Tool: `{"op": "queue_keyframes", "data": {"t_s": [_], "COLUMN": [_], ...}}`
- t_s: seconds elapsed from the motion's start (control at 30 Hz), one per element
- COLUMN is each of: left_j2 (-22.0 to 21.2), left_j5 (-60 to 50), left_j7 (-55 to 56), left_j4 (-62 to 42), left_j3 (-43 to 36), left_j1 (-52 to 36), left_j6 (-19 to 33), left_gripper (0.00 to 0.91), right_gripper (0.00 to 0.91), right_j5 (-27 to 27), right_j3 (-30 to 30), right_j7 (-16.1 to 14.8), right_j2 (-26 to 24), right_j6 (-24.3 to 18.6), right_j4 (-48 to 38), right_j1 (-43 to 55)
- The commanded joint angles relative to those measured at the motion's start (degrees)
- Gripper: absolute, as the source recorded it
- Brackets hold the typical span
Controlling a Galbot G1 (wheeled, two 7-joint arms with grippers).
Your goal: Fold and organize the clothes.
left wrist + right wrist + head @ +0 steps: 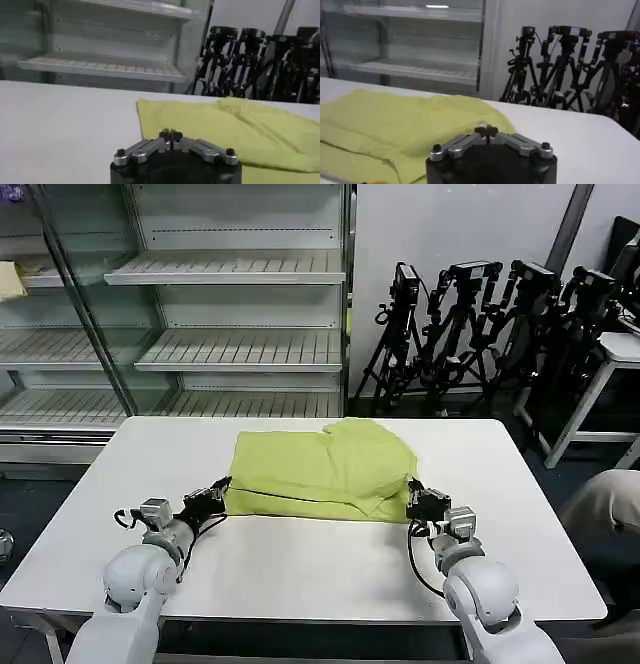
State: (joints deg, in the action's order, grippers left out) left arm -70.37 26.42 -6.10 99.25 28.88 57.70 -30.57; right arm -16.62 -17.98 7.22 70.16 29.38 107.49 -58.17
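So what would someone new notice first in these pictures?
A lime green T-shirt, partly folded, lies mid-table on the white table. The left gripper and right gripper sit at its two near corners, fingers shut. Behind stand bare cooler shelves and black tripods.

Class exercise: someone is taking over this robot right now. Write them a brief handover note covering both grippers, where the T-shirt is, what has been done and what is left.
Left gripper: shut, at the near left corner of the T-shirt; whether it pinches fabric cannot be told.
Right gripper: shut, at the near right corner, same doubt.
T-shirt: on the white table, centred towards the far side, lying in layers with a folded near edge.
Done: it looks at least partly folded.
Left: probably one more fold, then tidy placement.
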Motion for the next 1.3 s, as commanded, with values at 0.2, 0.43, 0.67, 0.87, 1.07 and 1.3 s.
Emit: {"op": "queue_keyframes", "data": {"t_s": [0.2, 0.43, 0.67, 0.87, 1.07, 1.3], "left_j2": [0.0, 0.0, 0.7, 1.1, 0.9, 0.9], "left_j5": [-0.4, -1.8, -0.1, -1.7, -4.0, -3.5], "left_j7": [-0.2, 0.7, 0.6, 1.9, 3.3, 3.3], "left_j4": [-3.9, -3.5, 0.6, 5.2, 6.4, 6.4], "left_j3": [-1.0, -0.8, 1.4, 0.3, 0.0, 0.4], "left_j1": [-2.5, -2.1, 0.3, 5.9, 9.1, 9.3], "left_j6": [0.5, 0.5, -0.7, -2.6, -2.6, -2.6], "left_gripper": [0.020, 0.907, 0.907, 0.907, 0.907, 0.907], "right_gripper": [0.000, 0.907, 0.907, 0.907, 0.907, 0.907], "right_j5": [1.3, 1.5, 0.9, -0.3, 0.0, 0.0], "right_j3": [1.2, 1.7, 0.0, -1.3, -3.1, -3.6], "right_j7": [-0.8, -1.0, -0.7, 0.5, 0.7, 1.3], "right_j2": [1.3, 2.0, 0.1, -2.3, -3.8, -3.8], "right_j6": [-1.7, -2.2, -1.8, 1.6, 3.4, 3.8], "right_j4": [-6.9, -8.9, -6.2, 1.7, 7.2, 8.8], "right_j1": [4.7, 5.6, 3.5, -4.3, -10.6, -12.6]}}
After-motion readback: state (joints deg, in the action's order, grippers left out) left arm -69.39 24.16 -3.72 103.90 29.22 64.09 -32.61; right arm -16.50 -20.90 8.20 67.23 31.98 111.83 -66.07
